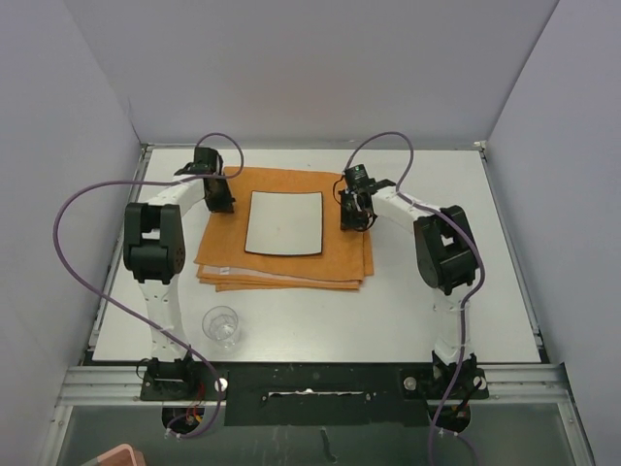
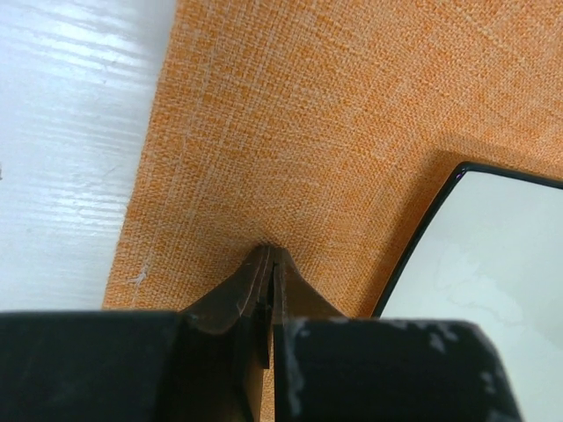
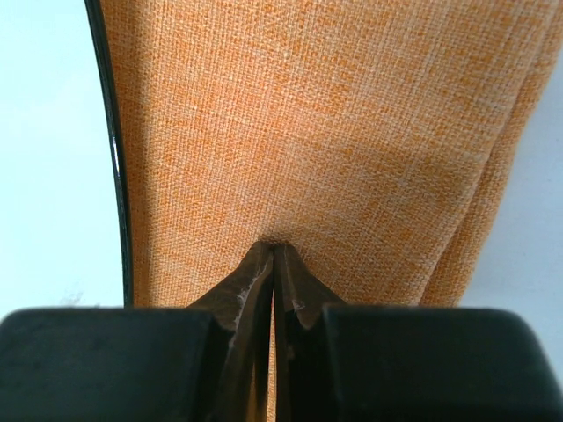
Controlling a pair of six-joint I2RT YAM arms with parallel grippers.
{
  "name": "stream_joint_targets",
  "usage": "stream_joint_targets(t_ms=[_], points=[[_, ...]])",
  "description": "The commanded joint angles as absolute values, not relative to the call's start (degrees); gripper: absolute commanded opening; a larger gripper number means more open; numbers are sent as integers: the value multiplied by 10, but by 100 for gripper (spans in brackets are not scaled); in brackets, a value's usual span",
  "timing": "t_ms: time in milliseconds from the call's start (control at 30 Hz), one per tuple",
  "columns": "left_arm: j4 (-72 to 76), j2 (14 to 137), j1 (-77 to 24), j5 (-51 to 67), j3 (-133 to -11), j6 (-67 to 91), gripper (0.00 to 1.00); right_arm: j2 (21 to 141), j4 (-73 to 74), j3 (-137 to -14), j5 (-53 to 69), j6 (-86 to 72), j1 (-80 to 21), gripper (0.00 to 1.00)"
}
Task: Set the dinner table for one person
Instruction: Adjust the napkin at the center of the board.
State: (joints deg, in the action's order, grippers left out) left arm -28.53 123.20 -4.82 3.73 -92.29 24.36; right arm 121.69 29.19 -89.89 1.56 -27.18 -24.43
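1. your dinner table (image 1: 417, 311) is the large pale grey-white rectangular top. it fills the middle of the overhead view, running from the arm bases at the near edge back to the grey walls (image 1: 310, 68) that close it in.
2. its surface is plain and matte, with a thin metal edge strip showing along the left and right sides. in the left wrist view the bare top beside the cloth shows soft light streaks.
3. an orange woven placemat (image 1: 291, 267) lies flat on the table, toward the far middle. it is folded, and several layers show at its near edge.
4. a square white plate (image 1: 284, 221) with a thin dark rim sits on the placemat, roughly centred from left to right.
5. a clear glass (image 1: 221, 326) stands upright on bare tabletop at the near left, apart from the placemat.
6. your left gripper (image 1: 218, 194) is down on the left part of the placemat, just beside the plate's left edge. its fingers are pressed fully together with no gap, and the tips touch the cloth. you cannot tell whether any weave is caught between them.
7. your right gripper (image 1: 354, 214) is down on the placemat just right of the plate. its fingers are also closed tight, with the tips against the fabric. whether they pinch any cloth cannot be told.
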Motion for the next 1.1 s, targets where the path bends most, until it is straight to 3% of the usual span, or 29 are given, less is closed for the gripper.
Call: stream_joint_targets(t_ms=[0,167,667,1067], points=[[-280,1266,-64,51,-955,243,0,1200,345,-871,-20,-278,-249,0],[-280,1266,-77,49,-956,240,0,1194,339,-861,-29,-270,-247,0],[-266,1218,-103,48,-887,233,0,1269,367,-989,-39,-243,-188,0],[-271,1222,-115,52,-902,236,0,1315,375,-1052,-20,-231,-163,0]])
